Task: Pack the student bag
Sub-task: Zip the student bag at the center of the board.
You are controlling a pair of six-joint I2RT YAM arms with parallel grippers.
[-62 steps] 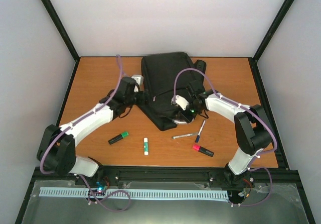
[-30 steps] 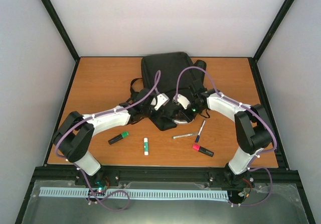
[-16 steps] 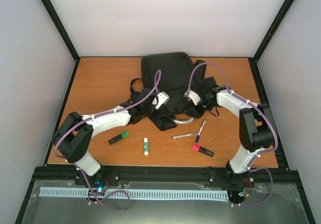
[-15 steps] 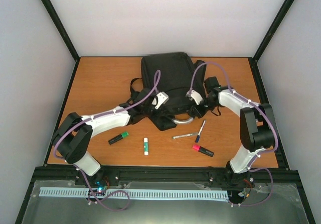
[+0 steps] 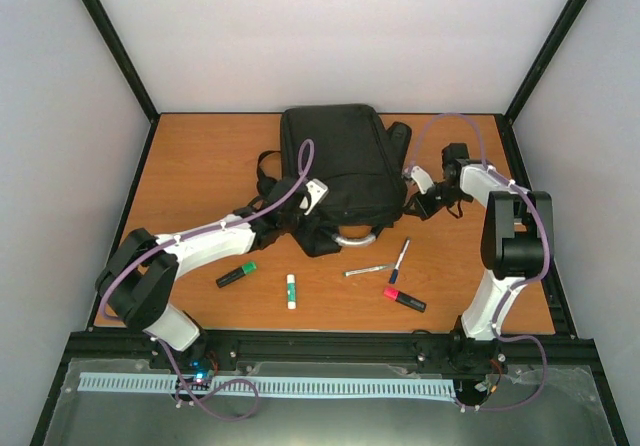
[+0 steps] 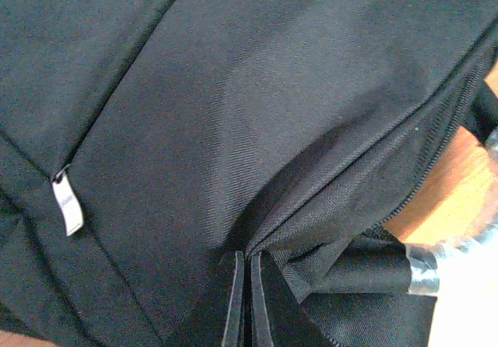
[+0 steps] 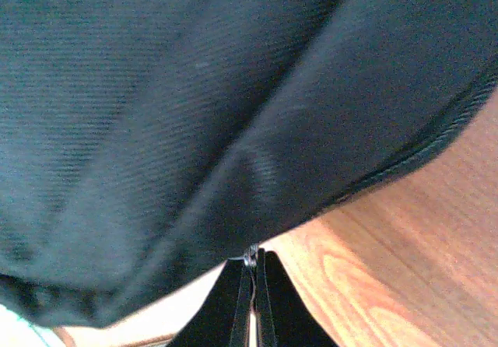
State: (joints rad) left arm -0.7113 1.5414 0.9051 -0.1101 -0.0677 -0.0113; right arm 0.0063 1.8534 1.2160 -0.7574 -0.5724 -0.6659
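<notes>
The student bag (image 5: 335, 161) lies flat at the back middle of the table, a big black backpack with its grey loop handle (image 5: 352, 236) at the near end. My left gripper (image 5: 304, 220) is shut on a fold of the bag's fabric at its near left corner; in the left wrist view the left gripper (image 6: 249, 263) pinches that black fold. My right gripper (image 5: 410, 196) is at the bag's right edge. In the right wrist view the right gripper (image 7: 251, 263) is shut on a small metal zip pull (image 7: 250, 257) at the rim of the bag (image 7: 194, 113).
Loose on the table near the bag lie a green highlighter (image 5: 236, 274), a white glue stick (image 5: 291, 291), a silver pen (image 5: 368, 269), a blue pen (image 5: 400, 260) and a pink highlighter (image 5: 405, 299). Black frame posts stand at the table's sides.
My left arm swung from the bag's left side to its near corner and shut on the fabric. My right gripper, still shut, travelled from the bag's near end back along its right edge.
</notes>
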